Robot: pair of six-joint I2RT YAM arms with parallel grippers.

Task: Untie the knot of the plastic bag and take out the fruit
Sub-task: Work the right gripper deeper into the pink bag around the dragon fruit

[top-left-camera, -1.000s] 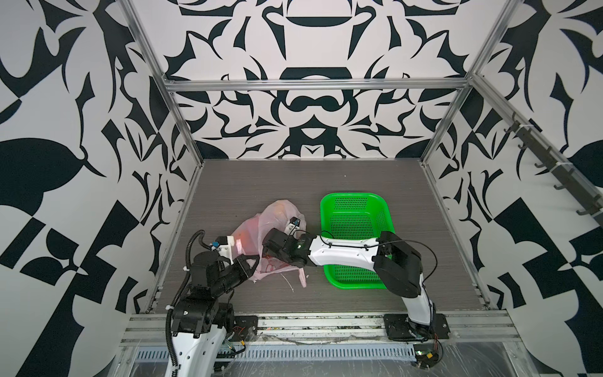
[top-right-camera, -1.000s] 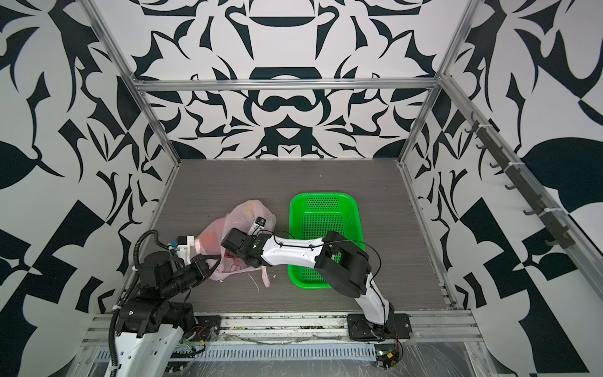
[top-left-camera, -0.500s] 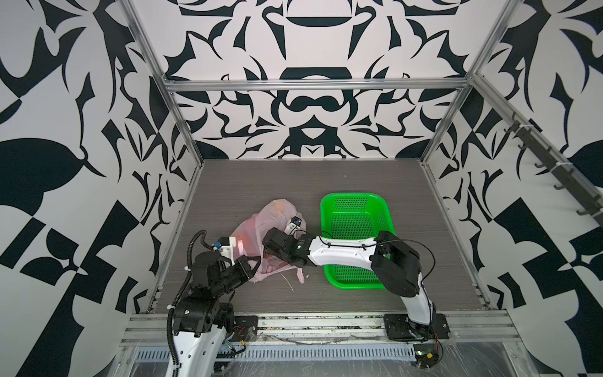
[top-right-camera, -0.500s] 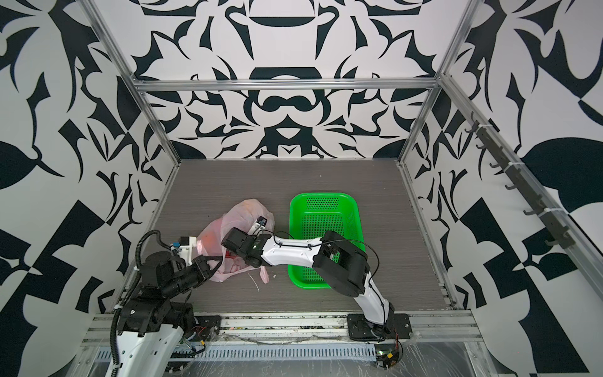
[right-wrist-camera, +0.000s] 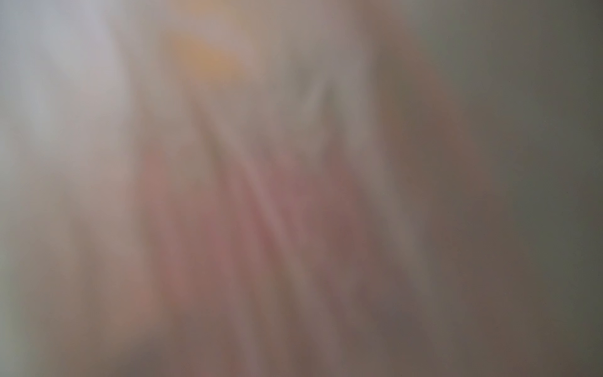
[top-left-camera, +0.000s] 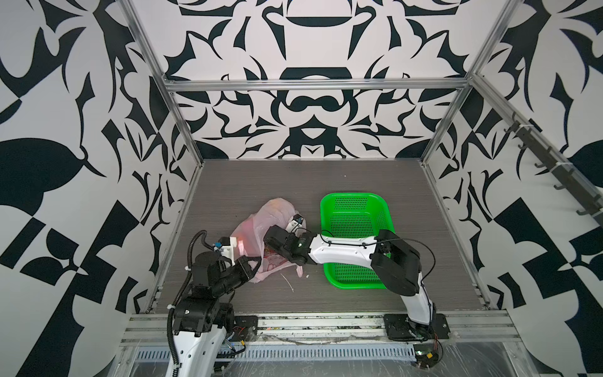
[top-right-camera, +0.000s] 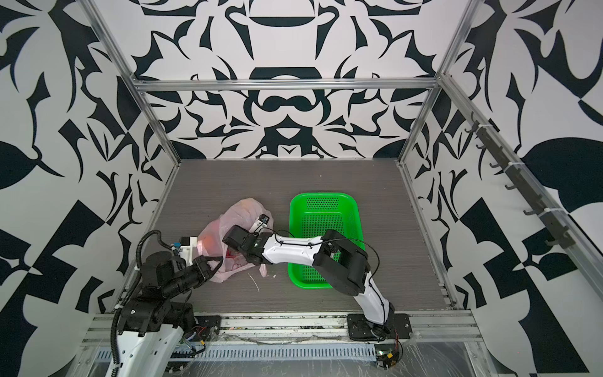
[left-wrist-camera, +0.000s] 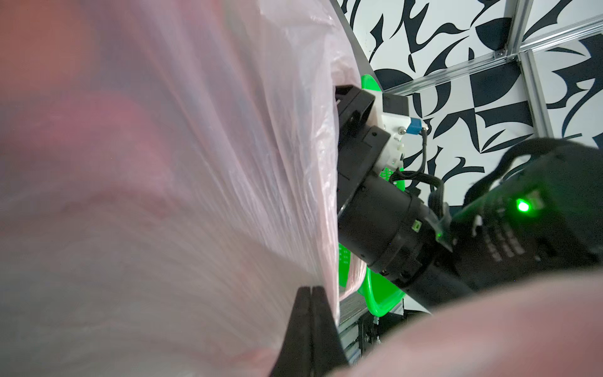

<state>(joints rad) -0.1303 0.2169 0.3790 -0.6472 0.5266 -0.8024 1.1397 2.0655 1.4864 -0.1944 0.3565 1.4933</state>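
Observation:
The pink plastic bag (top-left-camera: 257,225) lies left of the middle in both top views, its mouth facing the front. My left gripper (top-left-camera: 257,261) is shut on the bag's front rim; in the left wrist view its fingertips (left-wrist-camera: 312,293) are pressed together against the film (left-wrist-camera: 195,163). My right gripper (top-left-camera: 272,248) reaches across into the bag's mouth, and its jaws are buried in plastic. The right wrist view is only a pink blur. Fruit shows through the film as a red shape (top-left-camera: 242,242) and an orange tint (top-left-camera: 276,205). The knot is hidden.
A green perforated basket (top-left-camera: 354,196) stands right of the bag, and the right arm (top-left-camera: 342,251) lies across it, just front of the middle. A loose bag handle (top-left-camera: 299,271) and a thin white scrap (top-left-camera: 287,281) lie on the grey table in front of the bag.

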